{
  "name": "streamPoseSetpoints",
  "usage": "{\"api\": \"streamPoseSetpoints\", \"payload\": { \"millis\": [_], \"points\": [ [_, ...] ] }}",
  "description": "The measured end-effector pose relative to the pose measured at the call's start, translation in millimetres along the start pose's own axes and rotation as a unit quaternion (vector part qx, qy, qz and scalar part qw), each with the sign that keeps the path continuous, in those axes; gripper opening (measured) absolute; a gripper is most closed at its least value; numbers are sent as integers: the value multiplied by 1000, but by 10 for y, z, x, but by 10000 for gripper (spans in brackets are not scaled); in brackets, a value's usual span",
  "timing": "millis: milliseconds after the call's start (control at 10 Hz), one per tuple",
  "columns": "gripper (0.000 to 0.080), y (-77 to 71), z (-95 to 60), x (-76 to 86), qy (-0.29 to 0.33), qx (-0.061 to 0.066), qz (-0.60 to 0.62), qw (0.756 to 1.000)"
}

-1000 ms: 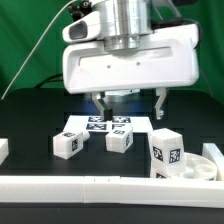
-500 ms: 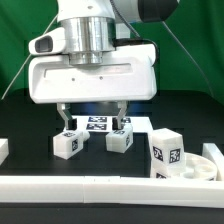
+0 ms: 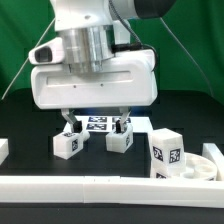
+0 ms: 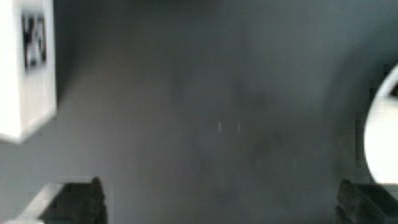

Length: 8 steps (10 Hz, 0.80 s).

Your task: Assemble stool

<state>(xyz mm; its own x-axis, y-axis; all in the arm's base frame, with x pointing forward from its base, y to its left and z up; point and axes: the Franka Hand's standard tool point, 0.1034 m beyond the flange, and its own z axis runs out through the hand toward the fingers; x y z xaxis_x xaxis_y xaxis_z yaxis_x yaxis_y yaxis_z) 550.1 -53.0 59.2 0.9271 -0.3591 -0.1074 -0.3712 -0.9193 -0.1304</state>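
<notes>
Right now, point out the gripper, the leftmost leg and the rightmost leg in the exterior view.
gripper [image 3: 95,125]: exterior view, midway between its fingertips.
leftmost leg [image 3: 66,145]: exterior view, its front face.
rightmost leg [image 3: 165,153]: exterior view, its tagged front face.

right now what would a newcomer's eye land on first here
The big white claw hangs open, filling the exterior view's middle, fingertips low over the black table. Below stand three tagged white stool legs: left leg, middle leg, and right leg nearer the camera.

Spread jaws frame dark table [image 4: 214,110], tagged leg [image 4: 22,85].
</notes>
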Motion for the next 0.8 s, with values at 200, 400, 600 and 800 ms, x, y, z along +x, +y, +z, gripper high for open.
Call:
{"api": "streamPoseSetpoints", "payload": {
  "millis": [200, 400, 600, 800],
  "points": [
    [648, -66, 98, -145, -54, 1, 25, 998],
    [648, -73, 134, -286, -143, 3, 27, 989],
    [648, -60, 150, -298, -215, 5, 30, 976],
    [648, -25, 230, -402, -274, 5, 32, 961]
  ]
}}
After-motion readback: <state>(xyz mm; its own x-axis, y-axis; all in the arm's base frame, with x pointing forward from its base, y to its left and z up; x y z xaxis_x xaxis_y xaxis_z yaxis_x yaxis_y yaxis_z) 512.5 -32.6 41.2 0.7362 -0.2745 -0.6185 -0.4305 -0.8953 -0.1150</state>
